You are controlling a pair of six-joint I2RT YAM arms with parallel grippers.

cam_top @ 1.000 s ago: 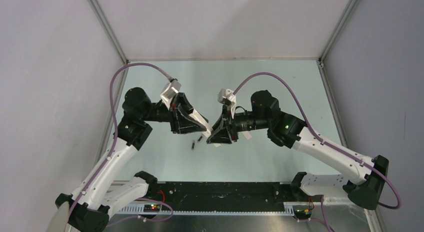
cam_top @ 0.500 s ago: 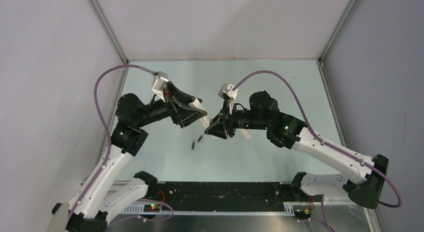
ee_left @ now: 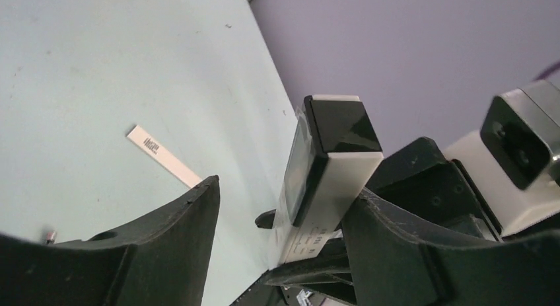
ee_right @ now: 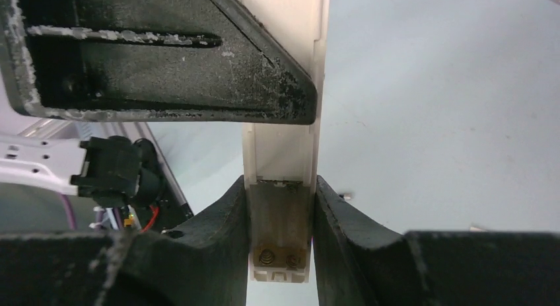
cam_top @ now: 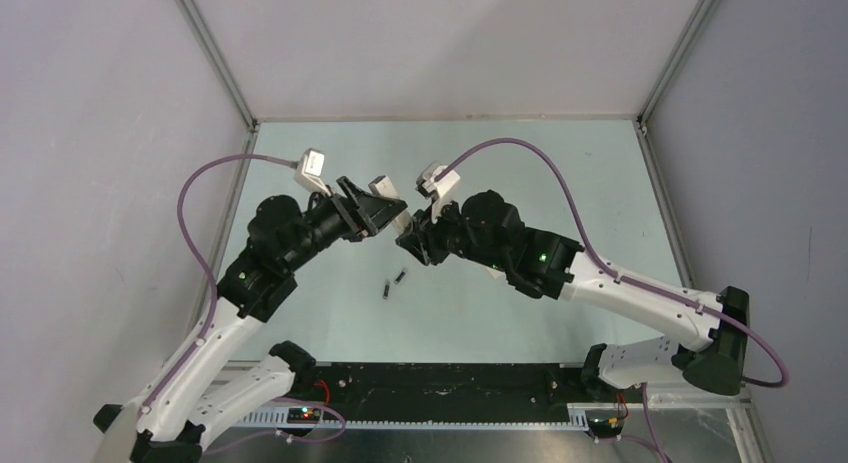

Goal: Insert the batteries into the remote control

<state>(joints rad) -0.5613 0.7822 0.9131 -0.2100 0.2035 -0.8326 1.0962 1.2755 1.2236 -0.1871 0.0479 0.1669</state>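
Note:
The remote control [ee_left: 328, 168] is a white bar with a black end. My right gripper [ee_right: 280, 187] is shut on its other end, above the table. Its battery compartment [ee_right: 280, 227] lies open, with two springs and no cell inside. My left gripper [ee_left: 284, 187] is open around the remote's black end; the remote lies close to the right finger [ee_left: 396, 246] and well apart from the left finger [ee_left: 165, 246]. In the top view both grippers [cam_top: 392, 209] [cam_top: 415, 238] meet mid-table. Two batteries [cam_top: 400, 277] [cam_top: 385, 290] lie on the table just in front of them.
A thin white strip [ee_left: 163, 155] with a small printed label lies flat on the pale green table [cam_top: 330, 153]. Grey walls and metal frame posts close the table in on three sides. The arm bases and a black cable tray [cam_top: 450, 388] run along the near edge.
My left gripper has opened and let go of the remote's black end. Both grippers have moved toward the far left, the right one still holding the remote. The batteries have stayed put.

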